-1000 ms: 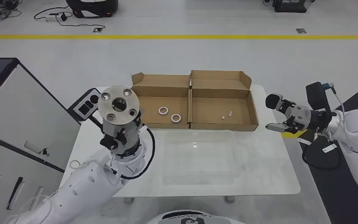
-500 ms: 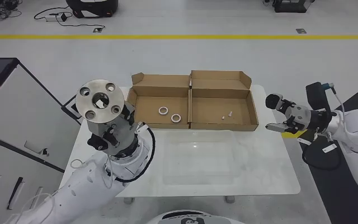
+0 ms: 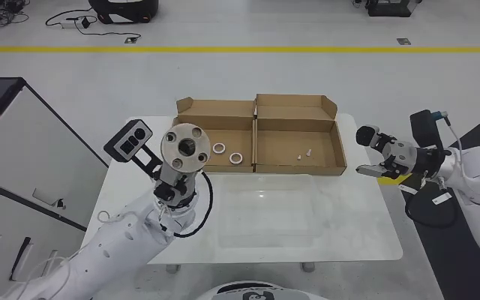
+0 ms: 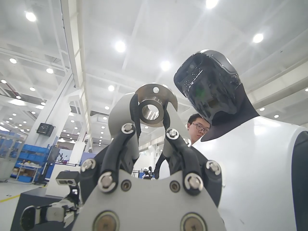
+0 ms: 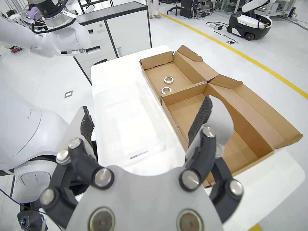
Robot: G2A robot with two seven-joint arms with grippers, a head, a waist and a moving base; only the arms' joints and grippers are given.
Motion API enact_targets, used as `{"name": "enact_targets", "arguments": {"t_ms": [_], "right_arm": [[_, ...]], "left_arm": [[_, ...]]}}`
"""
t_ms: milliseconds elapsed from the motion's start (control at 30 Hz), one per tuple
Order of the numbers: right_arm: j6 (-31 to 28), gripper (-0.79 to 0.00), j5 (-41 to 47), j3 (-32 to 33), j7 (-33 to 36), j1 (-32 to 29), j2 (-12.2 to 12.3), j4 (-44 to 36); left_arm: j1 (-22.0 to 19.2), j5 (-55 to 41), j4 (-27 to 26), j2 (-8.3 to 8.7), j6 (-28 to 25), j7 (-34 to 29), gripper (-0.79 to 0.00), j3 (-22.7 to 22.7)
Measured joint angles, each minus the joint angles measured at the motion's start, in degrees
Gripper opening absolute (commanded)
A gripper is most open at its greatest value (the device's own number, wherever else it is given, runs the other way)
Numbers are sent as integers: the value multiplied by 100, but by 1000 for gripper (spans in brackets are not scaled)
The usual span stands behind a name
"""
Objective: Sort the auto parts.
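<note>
The white table (image 3: pixel 360 225) carries a left box (image 3: pixel 214 120) and a right box (image 3: pixel 296 112), both open. My right gripper (image 5: pixel 146 106) hangs spread off the table's edge. My left gripper (image 4: pixel 150 106) pinches a metal flange (image 4: pixel 169 97), raised beside the left box, which holds two rings (image 3: pixel 220 148).

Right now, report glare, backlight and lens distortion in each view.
Left wrist view: ceiling lamps flare behind the left claw, so the metal flange it grips is backlit, with bright glints. Right wrist view: even light; the wide lens bows the yellow floor line and the table edge. Top view: even overhead light, the flange face shines, and the clear tray nearly vanishes against the white table.
</note>
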Motion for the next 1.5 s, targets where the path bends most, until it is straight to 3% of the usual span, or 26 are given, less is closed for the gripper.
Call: {"name": "enact_targets", "arguments": {"t_ms": [167, 433, 1333, 1500], "right_arm": [[0, 0, 0, 0, 0, 0, 0, 0], [0, 0, 0, 0, 0, 0, 0, 0], [0, 0, 0, 0, 0, 0, 0, 0], [0, 0, 0, 0, 0, 0, 0, 0]], "left_arm": [[-41, -256, -214, 24, 0, 1, -785, -3], [-32, -854, -585, -72, 0, 1, -785, -44], [-10, -914, -556, -123, 0, 0, -785, -107], [153, -959, -484, -134, 365, -456, -785, -290]]}}
